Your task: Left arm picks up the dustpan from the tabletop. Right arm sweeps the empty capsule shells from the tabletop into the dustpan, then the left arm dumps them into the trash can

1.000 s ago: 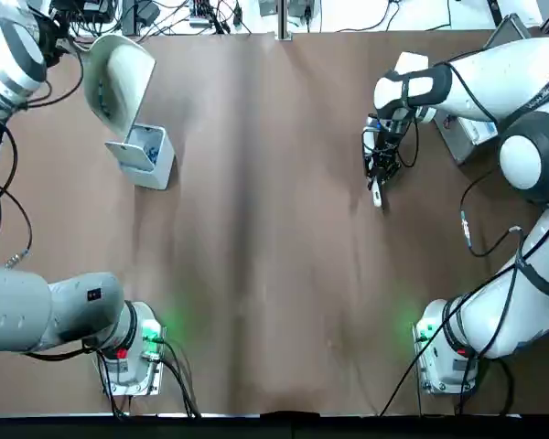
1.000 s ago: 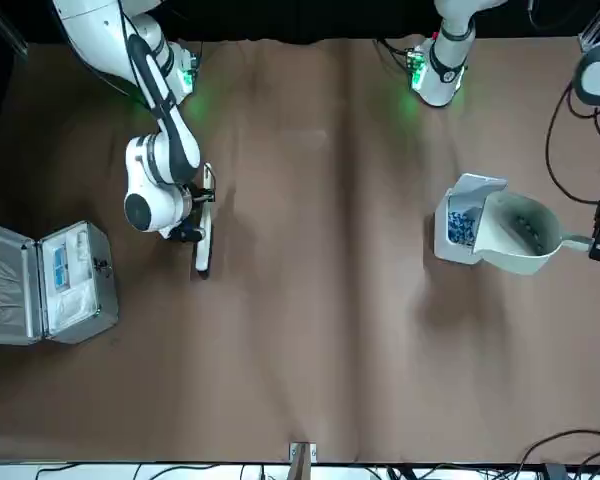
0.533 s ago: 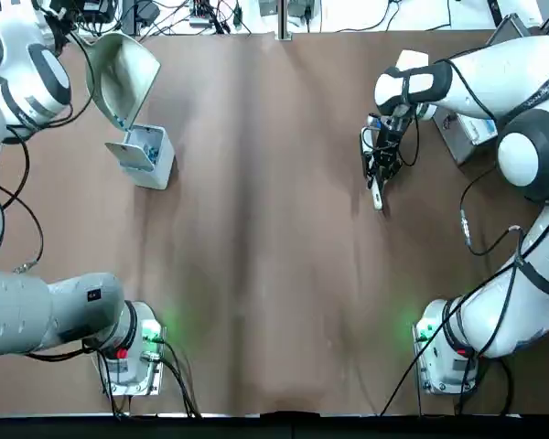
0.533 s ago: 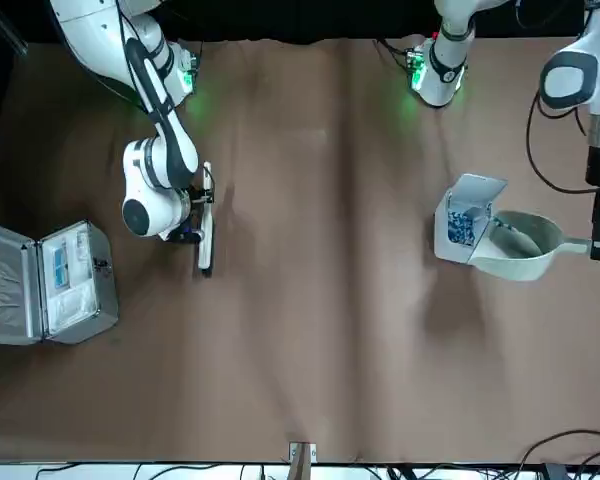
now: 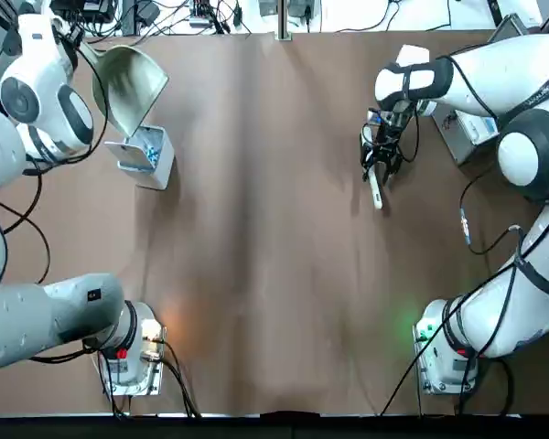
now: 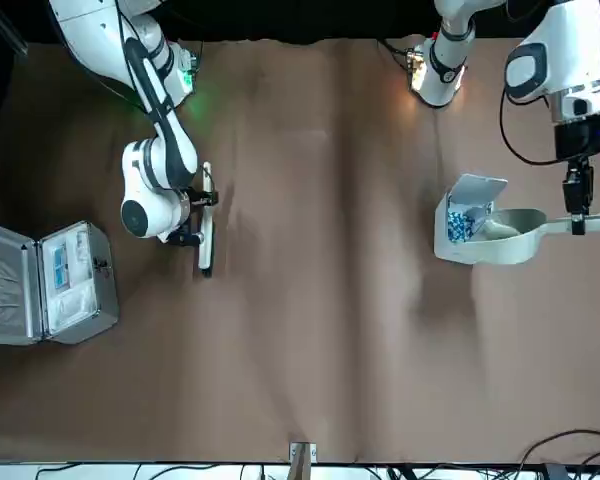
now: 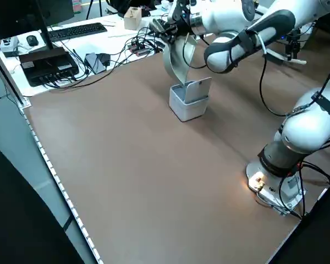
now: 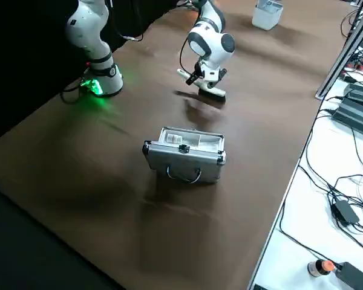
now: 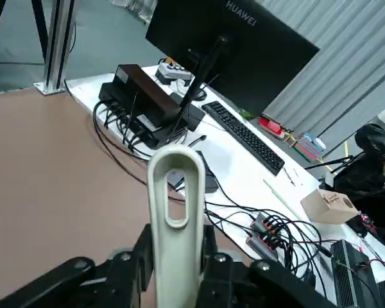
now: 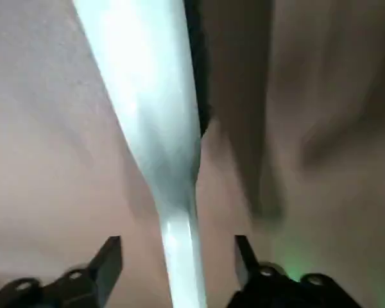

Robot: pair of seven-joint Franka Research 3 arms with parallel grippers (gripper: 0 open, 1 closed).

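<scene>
My left gripper is shut on the handle of the cream dustpan. The pan is tipped steeply, with its mouth down over the small white trash can at the far left of the table. Bluish capsule shells lie inside the can. No loose shells show on the tabletop. At the far right, my right gripper is low over the slim white brush. Its fingers are open, one on each side of the brush handle, and clear of it.
A silver hinged case stands open by the table's right edge, behind the right arm. Both arm bases sit at the near edge. Cables, a keyboard and a monitor crowd the desk beyond the far left edge.
The left arm has swung in and rolled the already steeply tipped dustpan somewhat further over the trash can. The right gripper shifted slightly above the brush, which stays in place.
</scene>
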